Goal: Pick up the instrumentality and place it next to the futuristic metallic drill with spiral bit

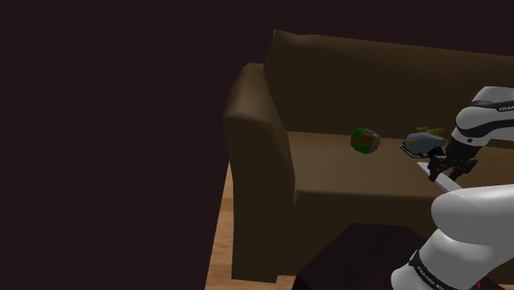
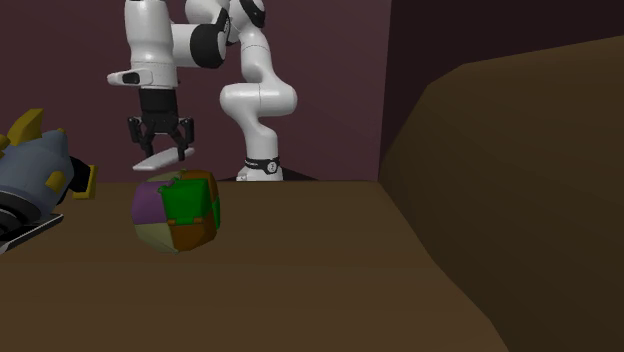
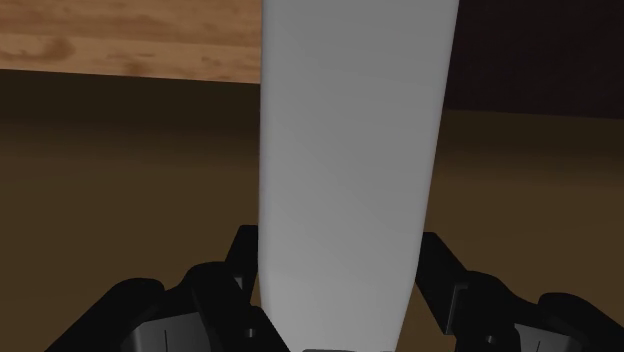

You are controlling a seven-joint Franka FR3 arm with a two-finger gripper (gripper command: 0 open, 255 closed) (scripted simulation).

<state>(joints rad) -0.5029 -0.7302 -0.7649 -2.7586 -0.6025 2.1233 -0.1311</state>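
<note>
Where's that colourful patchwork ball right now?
The ball lies on the brown sofa's seat, just to the shoulder view's left of the drill, not touching it.

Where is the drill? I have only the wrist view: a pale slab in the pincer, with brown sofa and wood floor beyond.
Observer: The drill lies on the seat of the sofa, just up and left of the pincer in the shoulder view.
Operator: Is anything else on the seat?
Observer: A multicoloured ball sits to the shoulder view's left of the drill, apart from it.
Operator: Is the slab touching the sofa?
Observer: In the second exterior view the white slab hangs in the pincer and appears to be above the seat, not resting on it.
</note>
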